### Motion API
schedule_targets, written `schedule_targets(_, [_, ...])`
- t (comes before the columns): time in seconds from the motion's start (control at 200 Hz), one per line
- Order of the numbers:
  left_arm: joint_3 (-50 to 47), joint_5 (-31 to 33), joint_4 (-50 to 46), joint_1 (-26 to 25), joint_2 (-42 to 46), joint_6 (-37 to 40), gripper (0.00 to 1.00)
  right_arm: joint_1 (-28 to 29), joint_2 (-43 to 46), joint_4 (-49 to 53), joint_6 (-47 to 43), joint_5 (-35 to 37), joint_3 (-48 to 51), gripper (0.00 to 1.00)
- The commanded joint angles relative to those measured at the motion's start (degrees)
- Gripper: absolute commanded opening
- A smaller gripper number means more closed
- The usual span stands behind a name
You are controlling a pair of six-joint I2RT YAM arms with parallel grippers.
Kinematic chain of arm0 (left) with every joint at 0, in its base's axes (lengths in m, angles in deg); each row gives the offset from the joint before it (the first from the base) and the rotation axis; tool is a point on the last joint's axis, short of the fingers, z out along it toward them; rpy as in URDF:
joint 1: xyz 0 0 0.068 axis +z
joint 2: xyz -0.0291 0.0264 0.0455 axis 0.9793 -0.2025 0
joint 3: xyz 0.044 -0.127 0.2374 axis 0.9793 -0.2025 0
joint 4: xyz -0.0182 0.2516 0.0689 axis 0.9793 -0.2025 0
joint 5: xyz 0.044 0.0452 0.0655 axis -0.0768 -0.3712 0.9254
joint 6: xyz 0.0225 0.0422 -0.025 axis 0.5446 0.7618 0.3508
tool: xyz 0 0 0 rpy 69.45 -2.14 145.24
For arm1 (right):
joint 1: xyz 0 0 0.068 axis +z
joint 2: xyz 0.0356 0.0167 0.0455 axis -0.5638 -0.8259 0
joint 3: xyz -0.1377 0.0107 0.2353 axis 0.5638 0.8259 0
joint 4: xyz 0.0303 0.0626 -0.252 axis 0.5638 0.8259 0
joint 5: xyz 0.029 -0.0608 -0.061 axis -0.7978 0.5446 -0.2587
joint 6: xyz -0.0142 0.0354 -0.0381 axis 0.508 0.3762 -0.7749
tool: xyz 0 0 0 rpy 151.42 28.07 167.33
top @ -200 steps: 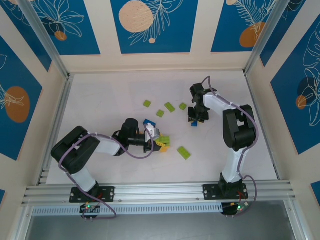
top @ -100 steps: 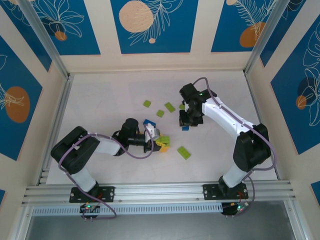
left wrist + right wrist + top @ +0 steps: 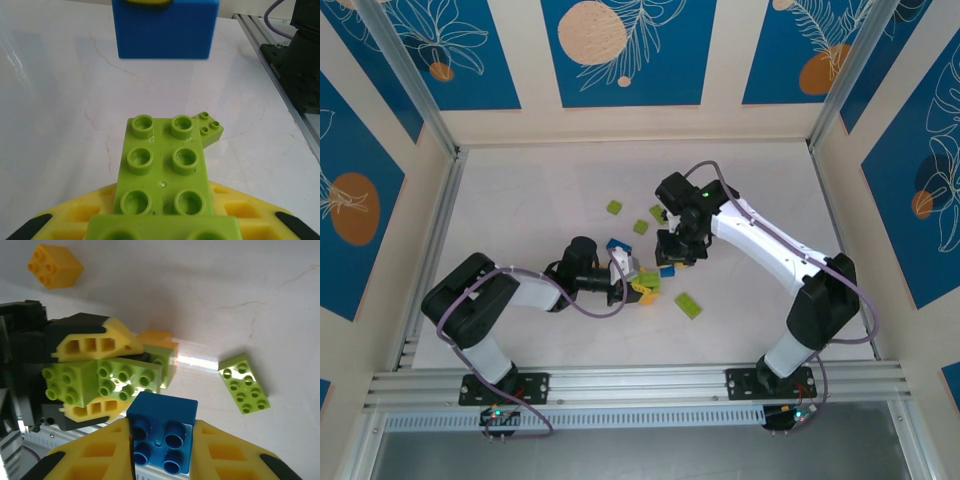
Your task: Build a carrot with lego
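My left gripper is shut on a stack of lime green lego, its yellow fingers clamping the stack from both sides. An orange brick sits against the far end of that stack. My right gripper is shut on a blue lego brick, held just to the right of the green stack and slightly apart from it. In the left wrist view the blue brick hangs above and beyond the green studs.
Loose lime green bricks lie on the white table: one 2x4 in front of the grippers and others behind them. A loose orange brick lies near the left gripper. Aluminium rails border the table.
My right arm has swung left and toward the front with the blue brick, bringing it from the right side up close to the left gripper's green stack. The left arm has stayed put.
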Motion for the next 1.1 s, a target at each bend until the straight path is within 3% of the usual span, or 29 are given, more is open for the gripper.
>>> schedule_targets(0.0, [0.63,-1.74,-2.73,-0.13,0.7,1.85,0.35,1.07,-1.98,1.14,1.71,-2.3,-2.07,0.28])
schedule_targets(0.53, [-0.08,-0.33,-3.08,-0.38,0.96,3.1,0.34,1.73,-5.82,1.84,1.6,0.67,-2.76,0.27])
schedule_targets(1.095, [0.15,0.2,-3.34,-0.43,0.69,3.1,0.34,1.71,-5.42,-1.57,2.59,-1.13,2.31,0.28])
